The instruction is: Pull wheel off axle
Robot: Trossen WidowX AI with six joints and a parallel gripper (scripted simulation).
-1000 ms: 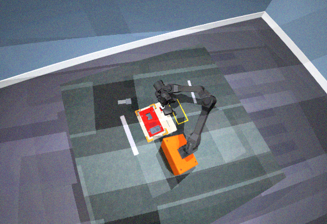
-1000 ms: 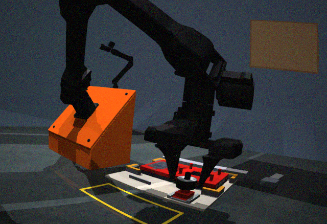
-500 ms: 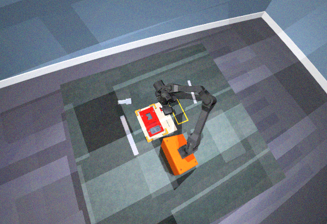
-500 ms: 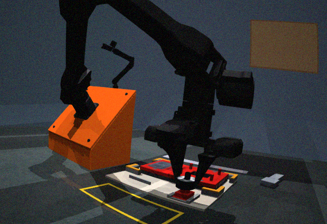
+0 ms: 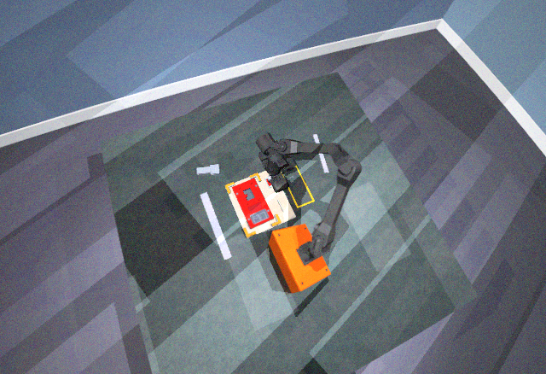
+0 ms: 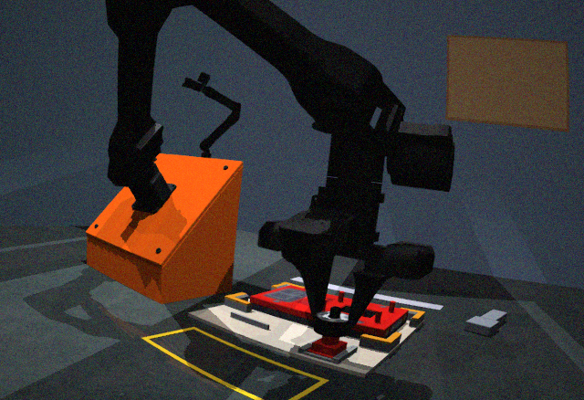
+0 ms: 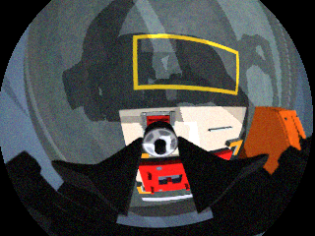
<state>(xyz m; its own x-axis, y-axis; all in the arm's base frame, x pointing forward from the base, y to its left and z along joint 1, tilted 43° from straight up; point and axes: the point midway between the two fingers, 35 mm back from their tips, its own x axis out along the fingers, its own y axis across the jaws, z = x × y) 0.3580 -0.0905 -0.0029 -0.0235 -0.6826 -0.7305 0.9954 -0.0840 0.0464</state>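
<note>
— Where does the wheel [image 6: 331, 322] sit?

— On the upright axle [image 6: 334, 312], above a small red block [image 6: 328, 345] at the near edge of the pale board [image 6: 283, 334]. The axle's tip pokes up through the wheel's middle.

— And the gripper [image 6: 336, 318]?

— It points straight down over the board, its two dark fingers [image 6: 315, 291] pinching the wheel from either side. In the wrist view the grey wheel [image 7: 157, 140] sits right between the tips.

— Where is the marked area?

— A yellow-outlined rectangle [image 6: 233, 362] lies on the table [image 6: 70, 339] just beside the board, on the side toward the exterior camera. From above, the yellow outline [image 5: 301, 188] lies next to the board's edge, partly under the arm's shadow.

— Anything else nearby?

— A red panel [image 5: 249, 200] covers much of the board, and the arm rises from an orange base [image 6: 167, 230]. A small grey piece [image 6: 485, 321] lies well apart on the table.
</note>
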